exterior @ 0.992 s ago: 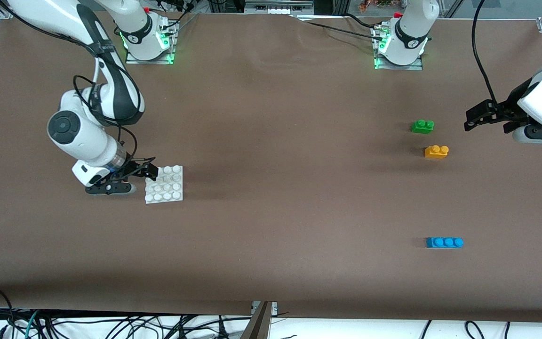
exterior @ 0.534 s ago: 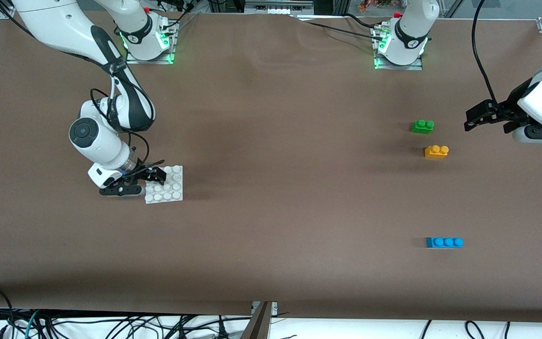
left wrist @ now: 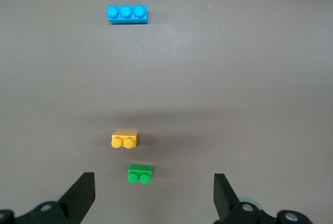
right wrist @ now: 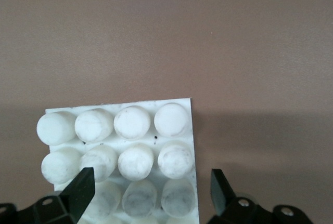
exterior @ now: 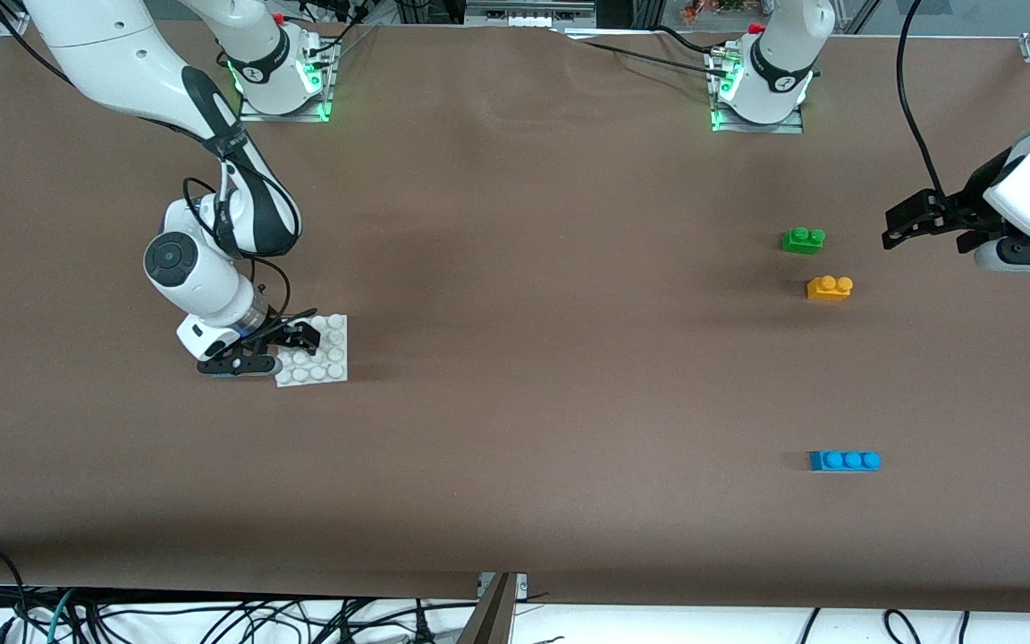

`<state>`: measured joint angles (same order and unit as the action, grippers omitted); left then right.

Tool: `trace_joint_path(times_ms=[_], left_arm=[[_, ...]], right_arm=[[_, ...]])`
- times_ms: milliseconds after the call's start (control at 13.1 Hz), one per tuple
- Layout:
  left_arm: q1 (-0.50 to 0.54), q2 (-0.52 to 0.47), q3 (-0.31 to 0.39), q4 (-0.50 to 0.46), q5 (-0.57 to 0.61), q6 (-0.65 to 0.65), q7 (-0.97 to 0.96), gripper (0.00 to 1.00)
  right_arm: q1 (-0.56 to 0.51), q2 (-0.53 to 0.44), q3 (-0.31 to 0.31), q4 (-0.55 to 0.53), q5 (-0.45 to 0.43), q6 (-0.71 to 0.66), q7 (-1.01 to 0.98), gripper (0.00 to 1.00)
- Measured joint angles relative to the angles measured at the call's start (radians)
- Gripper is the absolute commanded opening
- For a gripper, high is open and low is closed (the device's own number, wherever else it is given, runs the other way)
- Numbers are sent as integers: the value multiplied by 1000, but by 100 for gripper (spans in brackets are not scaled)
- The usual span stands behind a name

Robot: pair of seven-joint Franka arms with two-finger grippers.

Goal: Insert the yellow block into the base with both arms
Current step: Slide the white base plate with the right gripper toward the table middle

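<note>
We're holding the right gripper [exterior: 299,338] spread over the base [exterior: 323,358], at the right arm's end. Left gripper [exterior: 898,228] is waiting, spread, above the table near the green brick [exterior: 803,240]; the yellow block [exterior: 829,287] is sitting just nearer the camera.

green brick [exterior: 803,240] — beside yellow block [exterior: 829,287]

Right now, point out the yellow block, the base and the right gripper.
yellow block [exterior: 829,288], front view, its top.
base [exterior: 329,351], front view, studded top.
right gripper [exterior: 299,338], front view, between its open fingertips over the base.
</note>
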<state>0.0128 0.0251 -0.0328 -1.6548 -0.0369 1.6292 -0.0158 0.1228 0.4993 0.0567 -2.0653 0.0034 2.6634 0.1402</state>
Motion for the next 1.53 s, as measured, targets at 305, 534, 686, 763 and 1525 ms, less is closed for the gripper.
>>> trace_joint_path(times_ms=[305,534,686,763,1525], left_arm=[[0,0,0,0,0,0,0,100],[0,0,0,0,0,0,0,100],[0,0,0,0,0,0,0,100],[0,0,0,0,0,0,0,100],[0,0,0,0,0,0,0,100]], right_arm=[[-1,3,-1,0,0,3,0,96],[-1,6,-3,0,0,7,0,93],[-2,10,-4,0,0,12,0,89],[-2,12,-4,0,0,17,0,88],[-3,17,-3,-1,1,35,3,76]])
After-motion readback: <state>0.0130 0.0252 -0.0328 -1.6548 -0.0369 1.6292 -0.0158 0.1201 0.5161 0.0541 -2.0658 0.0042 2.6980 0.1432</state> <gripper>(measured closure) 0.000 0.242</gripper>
